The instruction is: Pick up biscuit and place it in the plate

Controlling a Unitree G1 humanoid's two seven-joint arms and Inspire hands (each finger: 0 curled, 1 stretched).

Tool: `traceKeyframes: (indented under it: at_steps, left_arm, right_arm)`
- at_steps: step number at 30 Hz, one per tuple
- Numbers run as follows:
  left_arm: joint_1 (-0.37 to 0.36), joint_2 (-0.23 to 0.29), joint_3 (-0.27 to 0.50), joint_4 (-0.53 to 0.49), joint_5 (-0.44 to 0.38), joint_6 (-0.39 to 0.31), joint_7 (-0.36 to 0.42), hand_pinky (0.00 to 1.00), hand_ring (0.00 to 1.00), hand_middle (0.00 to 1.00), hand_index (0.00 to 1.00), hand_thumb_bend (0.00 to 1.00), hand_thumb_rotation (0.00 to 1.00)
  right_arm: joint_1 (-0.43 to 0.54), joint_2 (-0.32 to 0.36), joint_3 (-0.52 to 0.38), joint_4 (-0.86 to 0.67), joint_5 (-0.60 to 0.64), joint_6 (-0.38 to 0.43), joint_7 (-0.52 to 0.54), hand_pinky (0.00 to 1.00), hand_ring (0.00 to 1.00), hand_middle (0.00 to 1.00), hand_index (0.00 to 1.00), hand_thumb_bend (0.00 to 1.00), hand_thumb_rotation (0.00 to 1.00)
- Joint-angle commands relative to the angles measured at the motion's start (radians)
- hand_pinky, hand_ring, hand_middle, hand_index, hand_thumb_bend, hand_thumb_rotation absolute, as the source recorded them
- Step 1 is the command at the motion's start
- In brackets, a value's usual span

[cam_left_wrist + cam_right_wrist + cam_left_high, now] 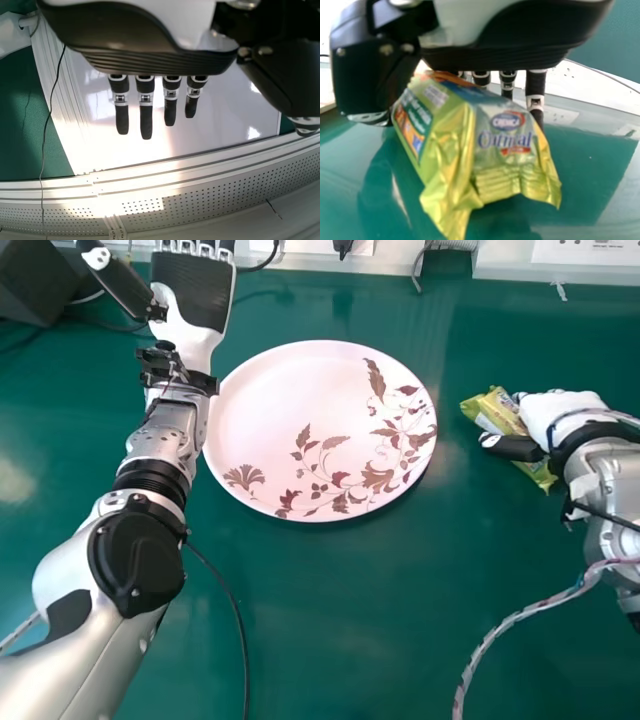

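One floral plate (290, 390) on green desk (340, 640); at its three o'clock, one yellow-green biscuit packet (488, 412), which the right hand (565, 412) grips between thumb and fingers; at eleven, left hand (192, 295), fingers straight.

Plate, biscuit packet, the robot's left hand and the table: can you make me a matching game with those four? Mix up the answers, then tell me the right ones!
1. plate
2. biscuit packet
3. left hand
4. table

A. has its fingers out straight
B. is green and lies under everything
C. is pale pink with brown leaves and flowers
D. is between the thumb and fingers of the right hand

Right pairs: 1-C, 2-D, 3-A, 4-B
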Motion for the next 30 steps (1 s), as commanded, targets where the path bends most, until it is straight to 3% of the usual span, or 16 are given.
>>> traceKeyframes:
  at_steps: [1, 5, 13, 18, 30]
  left_arm:
    - [-0.011, 0.005, 0.009, -0.002, -0.014, 0.0, -0.004, 0.79, 0.81, 0.94, 0.97, 1.0, 0.68]
    - [-0.015, 0.001, 0.025, -0.001, -0.027, 0.006, 0.024, 0.79, 0.81, 0.94, 0.98, 1.0, 0.68]
    - [-0.018, 0.006, 0.051, 0.005, -0.074, 0.086, 0.022, 0.79, 0.81, 0.93, 0.97, 1.0, 0.68]
    - [-0.019, 0.007, 0.047, 0.002, -0.072, 0.08, 0.031, 0.79, 0.81, 0.93, 0.97, 1.0, 0.67]
    - [-0.018, 0.021, 0.054, 0.009, -0.082, 0.129, 0.035, 0.8, 0.81, 0.93, 0.97, 1.0, 0.65]
  right_arm:
    - [0.017, -0.009, -0.005, -0.015, 0.014, -0.006, 0.003, 0.38, 0.54, 0.89, 1.0, 0.42, 0.0]
    - [0.016, -0.01, -0.005, -0.018, 0.015, -0.005, 0.009, 0.39, 0.54, 0.83, 0.99, 0.41, 0.0]
    - [0.02, -0.013, -0.01, -0.029, 0.015, -0.005, 0.006, 0.37, 0.51, 0.64, 0.83, 0.41, 0.0]
    - [0.022, -0.013, -0.016, -0.029, 0.022, -0.004, 0.001, 0.38, 0.5, 0.52, 0.76, 0.45, 0.0]
    - [0.023, -0.016, -0.02, -0.035, 0.023, 0.002, 0.004, 0.38, 0.5, 0.48, 0.58, 0.46, 0.0]
